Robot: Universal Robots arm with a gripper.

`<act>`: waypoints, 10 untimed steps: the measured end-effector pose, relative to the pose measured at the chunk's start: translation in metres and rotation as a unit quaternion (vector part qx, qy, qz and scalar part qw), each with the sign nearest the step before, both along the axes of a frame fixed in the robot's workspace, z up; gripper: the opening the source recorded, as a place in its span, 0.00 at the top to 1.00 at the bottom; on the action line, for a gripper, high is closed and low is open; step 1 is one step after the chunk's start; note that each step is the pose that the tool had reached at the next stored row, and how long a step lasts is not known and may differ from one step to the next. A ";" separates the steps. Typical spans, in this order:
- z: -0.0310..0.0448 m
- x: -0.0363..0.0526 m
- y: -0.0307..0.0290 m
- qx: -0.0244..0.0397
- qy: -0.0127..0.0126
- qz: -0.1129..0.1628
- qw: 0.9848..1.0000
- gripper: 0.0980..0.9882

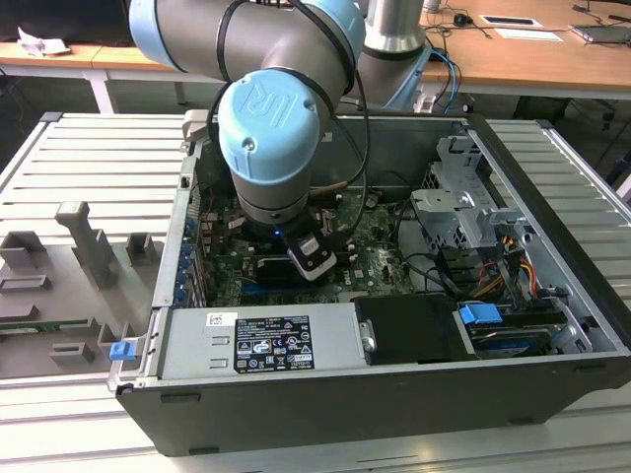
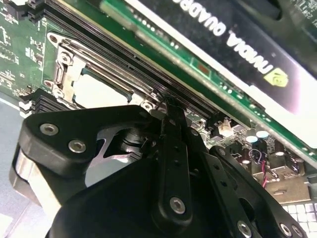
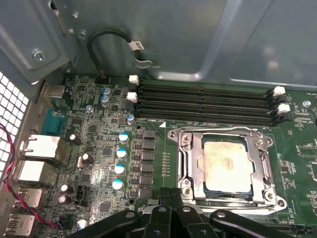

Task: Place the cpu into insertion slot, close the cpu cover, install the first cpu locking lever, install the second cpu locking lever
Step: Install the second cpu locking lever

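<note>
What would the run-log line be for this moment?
tool: at near edge of square metal-rimmed socket | pale silver square cpu: seated in socket | silvery metal frame cover: down around cpu | tool fingers: together, holding nothing

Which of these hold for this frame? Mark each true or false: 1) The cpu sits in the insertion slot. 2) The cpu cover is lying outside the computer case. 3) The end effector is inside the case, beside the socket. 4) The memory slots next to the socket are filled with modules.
1) True: the cpu lies in the insertion slot in the first wrist view.
2) False: the cpu cover frames the chip on the socket.
3) True: the end effector sits at the socket's edge, inside the computer case.
4) False: the memory slots look empty.
</note>
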State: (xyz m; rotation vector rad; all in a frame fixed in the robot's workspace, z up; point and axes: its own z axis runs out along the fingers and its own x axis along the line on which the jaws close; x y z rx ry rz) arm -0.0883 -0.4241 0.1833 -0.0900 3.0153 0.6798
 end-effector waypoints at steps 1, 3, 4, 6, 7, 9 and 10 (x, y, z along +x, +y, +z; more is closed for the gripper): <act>-0.0001 -0.0008 0.0001 0.000 0.000 0.000 1.000 0.99; -0.0002 -0.0014 0.0003 0.000 0.000 0.000 1.000 0.99; -0.0003 -0.0014 0.0003 0.000 0.000 0.000 1.000 0.99; -0.0003 -0.0013 0.0007 0.000 0.000 0.000 1.000 0.99; -0.0003 -0.0012 0.0008 0.000 0.000 0.000 1.000 0.99; -0.0003 -0.0007 0.0013 0.000 0.000 0.000 1.000 0.99; -0.0003 -0.0006 0.0016 0.000 0.000 0.000 1.000 0.99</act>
